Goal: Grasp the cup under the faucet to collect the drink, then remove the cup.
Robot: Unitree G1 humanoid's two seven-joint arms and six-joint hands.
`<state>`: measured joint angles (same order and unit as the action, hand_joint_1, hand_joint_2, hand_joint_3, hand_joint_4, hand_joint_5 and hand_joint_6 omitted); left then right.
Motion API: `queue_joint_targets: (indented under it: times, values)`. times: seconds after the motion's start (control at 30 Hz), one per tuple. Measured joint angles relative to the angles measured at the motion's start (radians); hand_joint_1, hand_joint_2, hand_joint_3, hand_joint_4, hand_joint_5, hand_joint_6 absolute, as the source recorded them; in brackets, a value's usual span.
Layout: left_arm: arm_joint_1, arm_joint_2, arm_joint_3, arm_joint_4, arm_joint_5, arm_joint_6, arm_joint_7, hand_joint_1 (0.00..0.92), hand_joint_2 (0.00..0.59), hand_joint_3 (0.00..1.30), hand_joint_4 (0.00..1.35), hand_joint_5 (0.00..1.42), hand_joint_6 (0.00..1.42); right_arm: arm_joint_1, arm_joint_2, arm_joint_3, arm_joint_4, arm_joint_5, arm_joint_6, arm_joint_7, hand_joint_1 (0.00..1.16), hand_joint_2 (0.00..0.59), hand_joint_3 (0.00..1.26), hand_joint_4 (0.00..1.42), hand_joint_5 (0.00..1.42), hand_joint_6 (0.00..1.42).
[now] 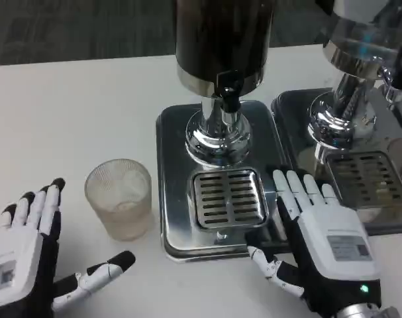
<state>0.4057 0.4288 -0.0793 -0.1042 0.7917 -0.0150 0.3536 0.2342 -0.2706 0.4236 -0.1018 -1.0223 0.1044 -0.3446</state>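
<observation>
A clear ribbed cup point(119, 197) stands upright on the white table, left of the dispenser's steel base point(174, 132). The black faucet point(228, 93) hangs over the slotted drip grate point(228, 197), which has nothing on it. My left hand point(30, 255) lies low at the left, fingers spread and thumb out toward the cup, a short gap below and left of it, holding nothing. My right hand point(320, 242) rests flat at the right edge of the base, fingers extended beside the grate, holding nothing.
A second dispenser point(359, 79) with its own steel tray and grate point(366, 179) stands at the right, close to my right hand. Bare white table point(68, 112) stretches to the left and behind the cup.
</observation>
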Motion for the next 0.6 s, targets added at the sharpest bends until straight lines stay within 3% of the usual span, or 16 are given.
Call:
queue_joint_targets:
  times: [0.13, 0.33, 0.6]
  values:
    - [-0.057, 0.013, 0.032, 0.03, -0.056, -0.056, 0.0, 0.0, 0.0, 0.0, 0.0, 0.0, 0.0, -0.011, 0.02, 0.0, 0.016, -0.003, 0.011, 0.0, 0.31, 0.417, 0.0, 0.0, 0.0, 0.0]
    - [-0.193, 0.038, 0.078, 0.189, -0.172, -0.222, 0.022, 0.0, 0.0, 0.0, 0.0, 0.0, 0.0, -0.012, 0.038, -0.002, 0.016, -0.012, 0.034, -0.004, 0.31, 0.417, 0.0, 0.0, 0.0, 0.0]
    - [-0.265, 0.037, 0.086, 0.51, -0.276, -0.456, 0.06, 0.0, 0.0, 0.0, 0.0, 0.0, 0.0, -0.013, 0.053, -0.002, 0.016, -0.013, 0.052, -0.01, 0.31, 0.417, 0.0, 0.0, 0.0, 0.0]
